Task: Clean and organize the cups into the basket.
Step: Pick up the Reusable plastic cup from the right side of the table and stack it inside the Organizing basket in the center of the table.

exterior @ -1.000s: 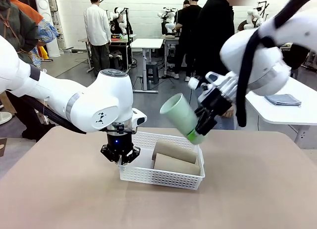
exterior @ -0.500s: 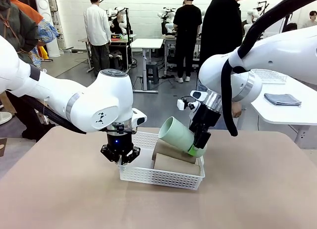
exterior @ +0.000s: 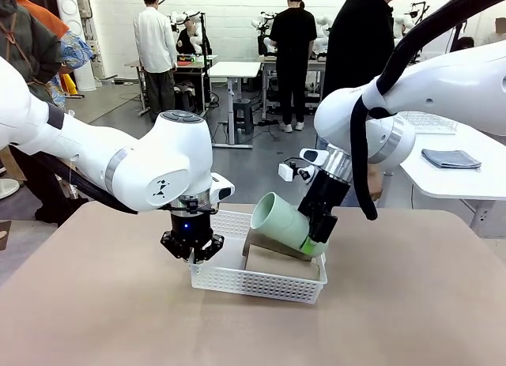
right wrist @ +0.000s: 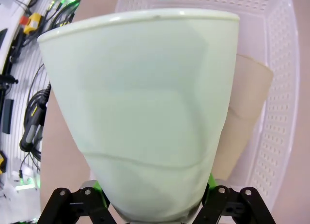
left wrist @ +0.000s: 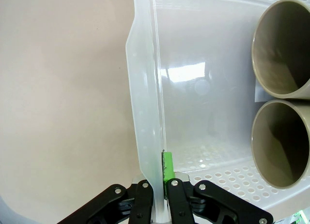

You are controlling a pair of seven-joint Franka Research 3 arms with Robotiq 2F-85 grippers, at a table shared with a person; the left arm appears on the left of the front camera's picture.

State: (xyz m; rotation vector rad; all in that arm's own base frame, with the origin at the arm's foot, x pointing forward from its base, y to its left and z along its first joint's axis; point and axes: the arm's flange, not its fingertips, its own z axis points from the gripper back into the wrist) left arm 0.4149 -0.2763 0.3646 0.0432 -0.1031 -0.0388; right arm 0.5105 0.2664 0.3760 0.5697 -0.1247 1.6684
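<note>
White basket (exterior: 237,281) sat mid-table with bare tabletop (exterior: 95,303) all round. Two tan cups (exterior: 281,263) lay side by side in its right half; the left half was free floor. Left gripper (left wrist: 159,191) was clamped tight on the basket's left end wall, arm pointing straight down. Right gripper (exterior: 315,238) was closed on the mint cup (exterior: 278,220) at its base, tilted, mouth up-left, over the tan cups at the basket's far right corner.
</note>
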